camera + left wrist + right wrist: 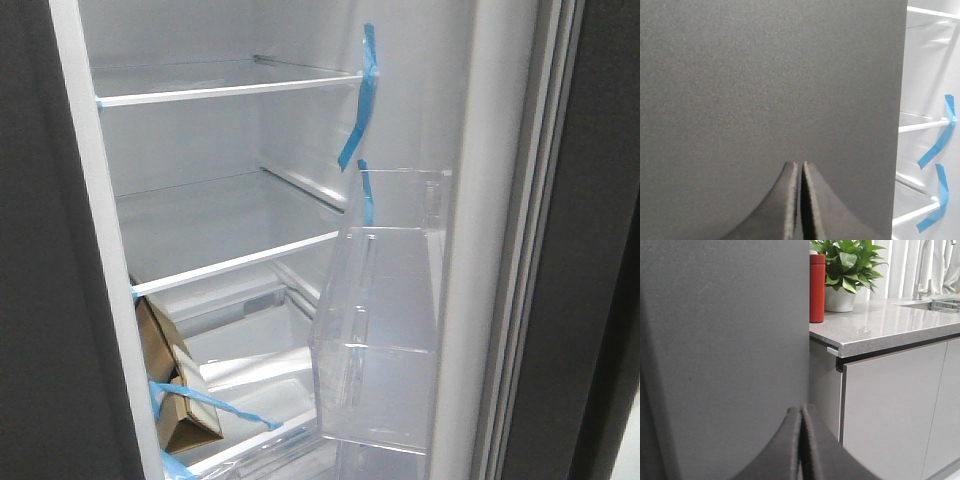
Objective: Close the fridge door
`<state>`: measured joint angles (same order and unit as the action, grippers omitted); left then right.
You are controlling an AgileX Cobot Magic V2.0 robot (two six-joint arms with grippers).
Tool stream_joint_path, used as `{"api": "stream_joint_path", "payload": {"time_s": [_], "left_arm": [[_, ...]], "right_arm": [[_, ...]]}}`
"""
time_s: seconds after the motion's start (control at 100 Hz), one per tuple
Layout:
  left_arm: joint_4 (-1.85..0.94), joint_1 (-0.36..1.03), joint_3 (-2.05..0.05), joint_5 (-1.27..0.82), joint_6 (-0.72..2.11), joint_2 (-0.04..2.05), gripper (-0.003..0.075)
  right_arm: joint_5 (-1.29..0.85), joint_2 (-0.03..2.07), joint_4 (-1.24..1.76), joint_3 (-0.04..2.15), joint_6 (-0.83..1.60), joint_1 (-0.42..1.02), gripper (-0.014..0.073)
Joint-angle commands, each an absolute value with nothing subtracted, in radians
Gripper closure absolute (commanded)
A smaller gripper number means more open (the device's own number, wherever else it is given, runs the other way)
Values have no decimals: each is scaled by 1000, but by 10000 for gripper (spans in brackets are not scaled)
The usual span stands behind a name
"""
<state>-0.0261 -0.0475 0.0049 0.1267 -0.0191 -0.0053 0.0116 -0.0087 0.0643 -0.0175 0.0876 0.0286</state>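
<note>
Left end effector [801,200]: fingers pressed together, nothing between them, tips close to a flat matte dark-grey panel that fills most of the left wrist view. At that panel's edge, white fridge shelves [922,125] and blue tape strips [940,142] show.

Right end effector [801,445]: fingers pressed together, empty, facing another dark-grey panel; cannot tell if either one touches its panel. Beside it a grey stone countertop [890,327] over a pale cabinet door [890,415]; on the counter a red bottle [817,287] and a potted plant [845,270], sink at the far end.

Front view: fridge door [470,250] stands open on the right, white inner side toward the camera, clear door bin [385,330] with blue tape above it. Interior shelves bare; a brown cardboard box [180,395] taped on the lower level. Neither end effector appears in this view
</note>
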Motion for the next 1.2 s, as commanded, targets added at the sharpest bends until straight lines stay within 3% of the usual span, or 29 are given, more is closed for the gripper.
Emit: {"api": "stream_joint_path", "payload": {"time_s": [0.0,0.53,0.66,0.97,1.19], "left_arm": [[-30,-43,40,201,-23,-16,740],[-30,-43,40,201,-23,-16,740],[-30,-43,40,201,-23,-16,740],[-30,-43,40,201,-23,-16,740],[-30,-43,40,201,-23,-16,740]], "right_arm": [[88,-28,67,-38,94,23,639],[97,-28,71,-34,94,23,639],[15,-4,125,65,94,23,639],[-51,335,166,433,94,23,639],[-50,550,359,650,94,23,639]]}}
